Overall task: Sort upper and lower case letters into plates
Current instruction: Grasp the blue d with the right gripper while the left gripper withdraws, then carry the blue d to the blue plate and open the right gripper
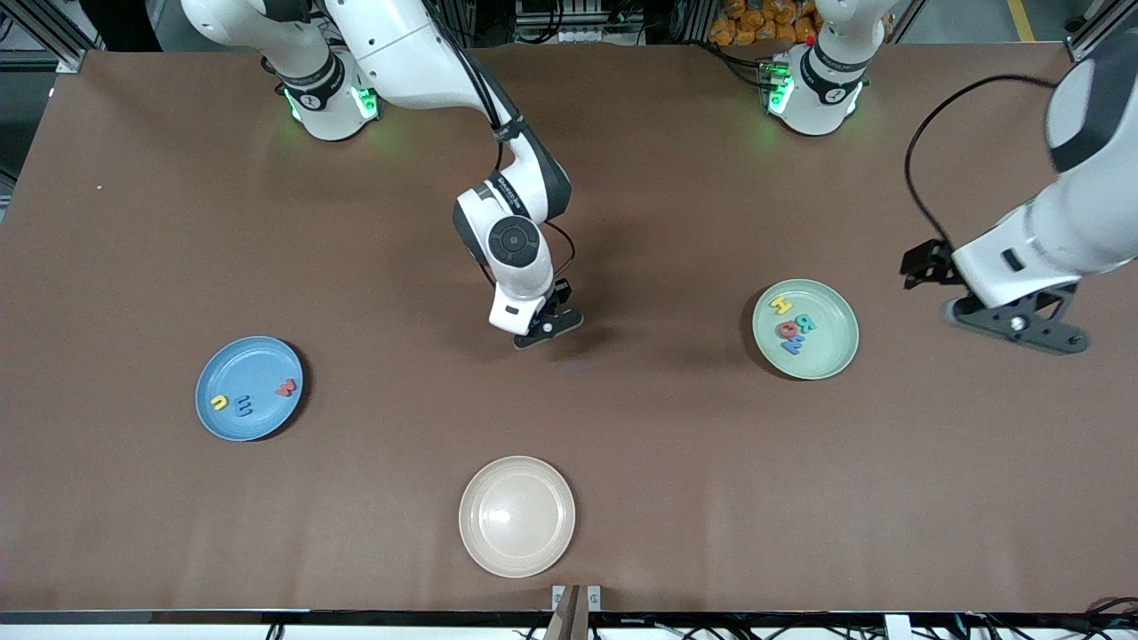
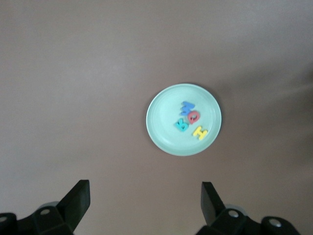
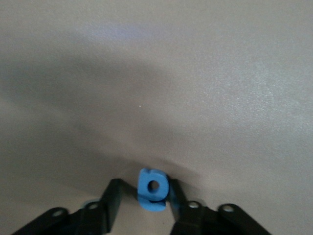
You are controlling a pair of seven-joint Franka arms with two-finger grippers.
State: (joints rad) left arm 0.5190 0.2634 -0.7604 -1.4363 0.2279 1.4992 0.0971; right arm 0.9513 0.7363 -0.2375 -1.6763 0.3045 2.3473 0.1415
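Brown matting covers the table, where a blue plate toward the right arm's end holds three letters, a pale green plate toward the left arm's end holds four letters, and a cream plate sits nearest the front camera. Down at the table's middle, the right gripper has its fingers clamped on a small blue letter. High beside the green plate, the left gripper hangs with fingers spread wide apart.

Even overhead light — soft shadows, blurry wrist views
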